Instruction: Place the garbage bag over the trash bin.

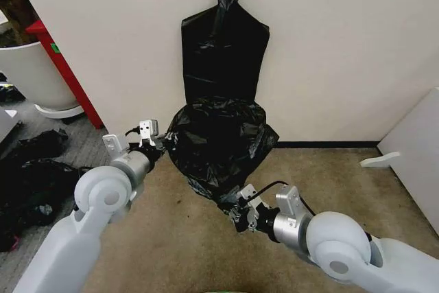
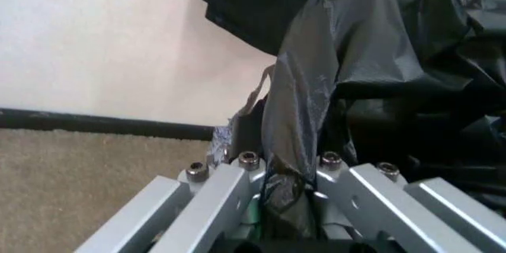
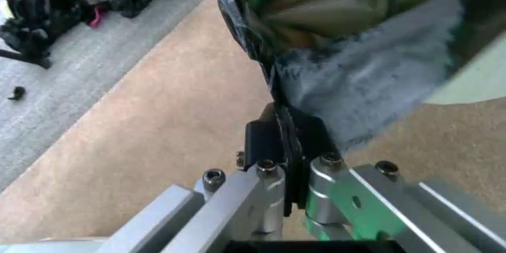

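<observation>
The garbage bag, glossy wrinkled black film, hangs bunched in front of the wall between my two arms. My left gripper is shut on its left edge; in the left wrist view a fold of the garbage bag runs down into the left gripper. My right gripper is shut on the bag's lower near corner; the right wrist view shows the garbage bag pinched in the right gripper. The trash bin is hidden.
A flat black bag bundle hangs from a wall hook behind the bag. A large white tub and a red panel stand far left, with dark bags on grey floor. A white board leans at the right.
</observation>
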### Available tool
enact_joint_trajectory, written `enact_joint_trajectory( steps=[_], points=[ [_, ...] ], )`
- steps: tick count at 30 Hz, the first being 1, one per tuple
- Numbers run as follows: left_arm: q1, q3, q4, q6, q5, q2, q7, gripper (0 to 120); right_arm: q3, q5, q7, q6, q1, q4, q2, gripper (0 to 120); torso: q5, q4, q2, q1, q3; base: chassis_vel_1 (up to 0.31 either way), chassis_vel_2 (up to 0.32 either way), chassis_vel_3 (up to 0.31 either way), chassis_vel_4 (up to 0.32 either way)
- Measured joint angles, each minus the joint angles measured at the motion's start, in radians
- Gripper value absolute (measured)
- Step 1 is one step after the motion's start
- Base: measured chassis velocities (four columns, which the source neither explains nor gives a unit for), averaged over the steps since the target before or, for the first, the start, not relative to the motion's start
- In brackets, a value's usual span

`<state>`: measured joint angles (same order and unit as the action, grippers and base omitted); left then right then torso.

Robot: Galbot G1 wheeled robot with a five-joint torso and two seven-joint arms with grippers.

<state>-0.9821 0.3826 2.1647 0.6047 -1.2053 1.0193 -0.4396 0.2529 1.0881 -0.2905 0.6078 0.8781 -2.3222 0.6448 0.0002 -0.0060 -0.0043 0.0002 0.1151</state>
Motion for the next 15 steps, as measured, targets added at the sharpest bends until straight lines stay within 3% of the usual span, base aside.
enact_joint_trajectory(
  steps=[15],
  points=[
    [0.001, 0.019, -0.005, 0.019, -0.075, -0.004, -0.019, 3, -0.058, -0.115, 0.011, -0.058, 0.095, 0.023, -0.017, 0, 0.0000, 0.0000, 0.000, 0.000, 0.000, 0.000, 0.000, 0.000, 0.000]
  ],
)
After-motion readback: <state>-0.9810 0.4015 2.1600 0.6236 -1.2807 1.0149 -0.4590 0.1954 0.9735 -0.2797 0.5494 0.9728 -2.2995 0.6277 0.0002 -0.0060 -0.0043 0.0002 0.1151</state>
